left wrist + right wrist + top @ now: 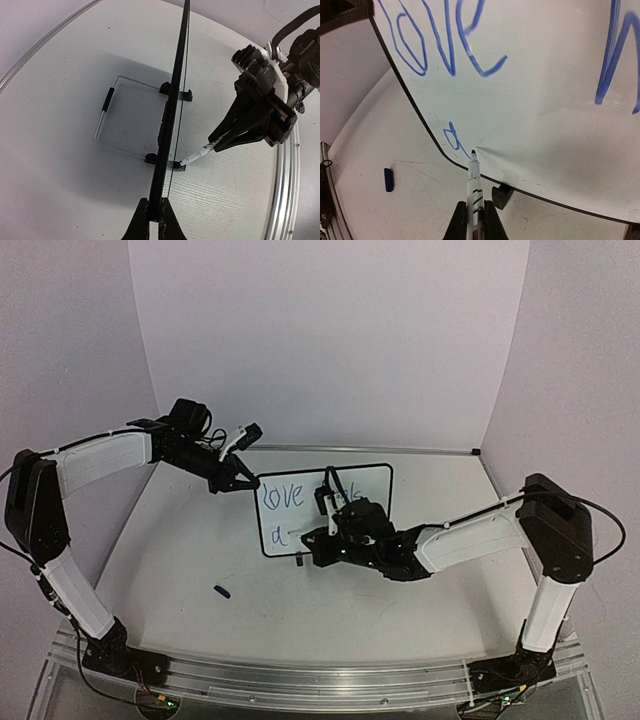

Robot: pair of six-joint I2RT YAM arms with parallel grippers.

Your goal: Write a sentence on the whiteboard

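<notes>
Right wrist: whiteboard (545, 100) sentence (492, 67) reads "love", "a"; marker (474, 180) label unreadable.

top: overhead from behind, facing down-forward | left wrist: edge-on to whiteboard (162, 170) | right wrist: close on its face | shared: whiteboard

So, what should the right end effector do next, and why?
Probably shift the marker tip just right of the blue "a" and start the next letter: the whiteboard's second line holds only that "a", with the tip beside it.
</notes>
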